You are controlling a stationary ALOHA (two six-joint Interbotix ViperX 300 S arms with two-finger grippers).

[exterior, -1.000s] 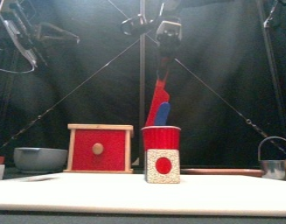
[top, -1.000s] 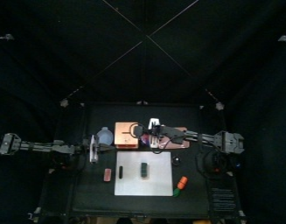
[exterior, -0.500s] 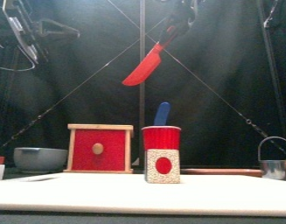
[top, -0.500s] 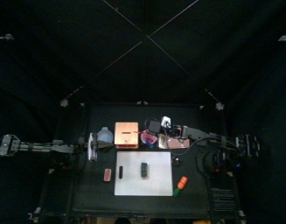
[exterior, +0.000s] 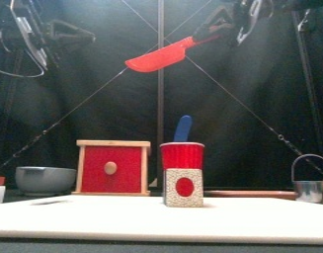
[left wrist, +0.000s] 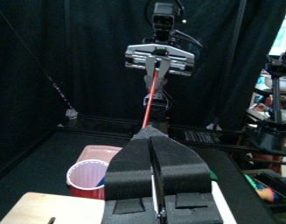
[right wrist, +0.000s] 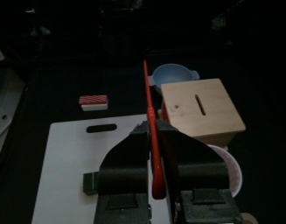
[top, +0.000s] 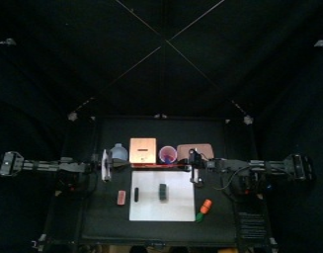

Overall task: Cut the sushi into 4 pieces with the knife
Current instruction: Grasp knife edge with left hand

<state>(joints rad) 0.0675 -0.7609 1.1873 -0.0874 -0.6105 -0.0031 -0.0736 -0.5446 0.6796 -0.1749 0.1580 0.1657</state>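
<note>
Black curtains stand behind the table [top: 98, 219]. I see my right end effector [right wrist: 153, 138] closed tight on the flat red plastic knife [exterior: 161, 54], high in the air. The sushi roll [top: 164, 190], a dark block, lies on the smooth white board [top: 146, 186]. My left end effector [left wrist: 156, 131] is closed and holds nothing.

Top camera high overhead, desk [top: 98, 222] small below, front camera level at desk's 6 o'clock edge, red cup [exterior: 185, 153] behind white board, both wrist cameras share red knife [exterior: 160, 54].
</note>
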